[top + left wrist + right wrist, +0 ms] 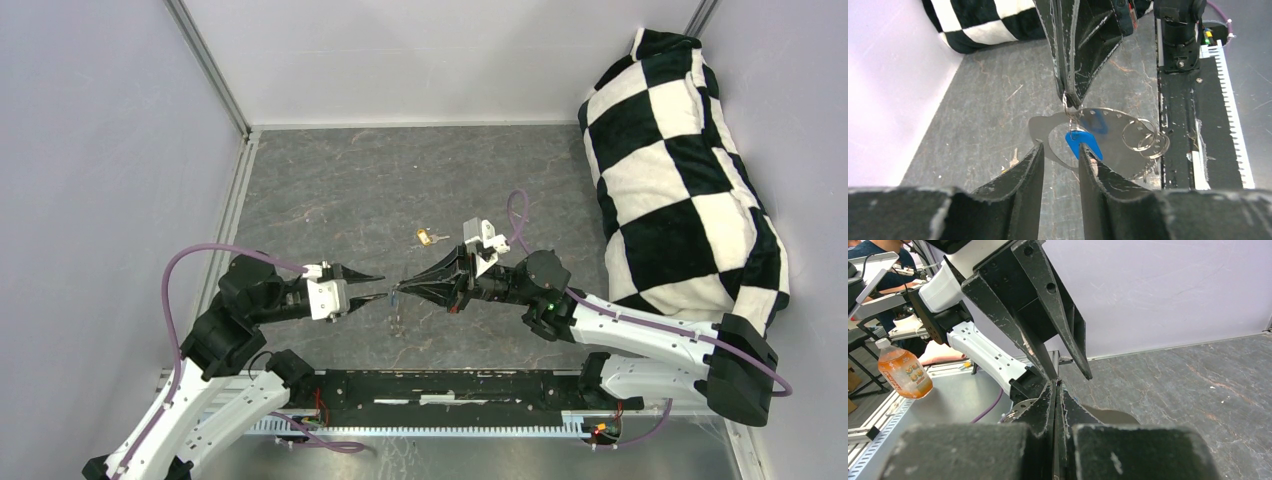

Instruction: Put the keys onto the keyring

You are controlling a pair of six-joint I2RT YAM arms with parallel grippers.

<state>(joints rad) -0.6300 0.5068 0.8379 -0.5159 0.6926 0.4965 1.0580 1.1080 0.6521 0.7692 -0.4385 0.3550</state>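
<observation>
My right gripper point(400, 292) is shut on a thin wire ring at the top of the keyring point(1110, 125), a flat silver curved band with split rings point(1143, 137) hanging at its side. The blue key point(1080, 143) hangs from that pinched ring, in front of the band. My left gripper point(1060, 156) is open, its fingers either side of the band's lower edge, and its right finger point(1093, 167) is just short of the blue key. The gold key point(428, 237) lies on the table behind the grippers. In the right wrist view my right gripper point(1055, 383) is shut, and the band point(1113, 416) shows beneath it.
A black-and-white checkered cushion point(690, 170) lies along the right wall. The black rail point(450, 390) of the arm bases runs along the near edge. Grey walls close in the left and the back. An orange drink bottle point(903, 372) stands outside the cell.
</observation>
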